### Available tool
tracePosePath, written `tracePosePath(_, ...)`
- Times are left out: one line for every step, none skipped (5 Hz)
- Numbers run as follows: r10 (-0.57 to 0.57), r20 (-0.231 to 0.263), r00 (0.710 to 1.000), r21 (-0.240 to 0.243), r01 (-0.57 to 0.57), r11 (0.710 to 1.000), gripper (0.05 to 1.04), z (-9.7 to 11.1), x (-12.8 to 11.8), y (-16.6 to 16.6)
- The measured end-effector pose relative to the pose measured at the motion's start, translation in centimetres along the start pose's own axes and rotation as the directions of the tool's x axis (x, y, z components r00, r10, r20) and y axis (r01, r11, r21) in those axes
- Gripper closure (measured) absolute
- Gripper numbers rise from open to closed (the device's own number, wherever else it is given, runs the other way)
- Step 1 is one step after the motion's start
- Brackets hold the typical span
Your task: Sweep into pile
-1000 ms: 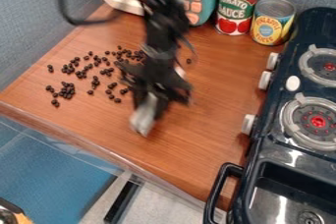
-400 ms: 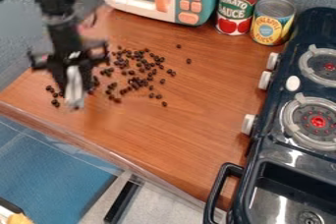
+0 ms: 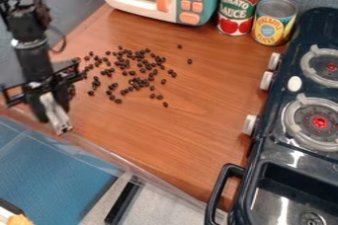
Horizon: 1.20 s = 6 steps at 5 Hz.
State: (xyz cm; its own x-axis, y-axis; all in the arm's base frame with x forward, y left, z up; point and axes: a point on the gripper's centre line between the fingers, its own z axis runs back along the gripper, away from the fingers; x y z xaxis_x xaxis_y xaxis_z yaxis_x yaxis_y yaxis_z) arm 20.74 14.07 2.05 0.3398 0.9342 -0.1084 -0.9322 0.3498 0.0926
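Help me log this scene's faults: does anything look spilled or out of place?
Small dark beads lie scattered across the brown counter, a few strays nearer the stove. That looks like a spill, though they are probably meant for sweeping.

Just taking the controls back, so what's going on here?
The robot's gripper is over the left edge of the wooden counter, beside a loose scatter of dark beads. A pale, narrow piece shows at its lower end; I can't tell what it is. The beads are bunched in places, with strays around them, not yet in one pile.
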Motion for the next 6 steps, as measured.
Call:
tracePosePath(0.081,0.016,0.997,-0.012,-0.081,0.997,0.687,-0.1,-0.2,0.3)
tracePosePath(0.091,0.029,0.995,-0.021,-0.09,0.996,0.687,-0.1,0.0,0.1)
tracePosePath(0.087,0.046,0.995,-0.007,-0.086,0.996,0.688,-0.5,0.3,-0.5)
tracePosePath(0.135,0.015,0.991,0.003,-0.135,0.991,0.689,-0.5,0.7,-1.9)
tracePosePath(0.202,-0.072,0.977,0.013,-0.202,0.979,0.689,-0.6,0.8,-3.2)
tracePosePath(0.242,-0.093,0.966,0.022,-0.241,0.97,0.691,-0.5,0.8,-3.5)
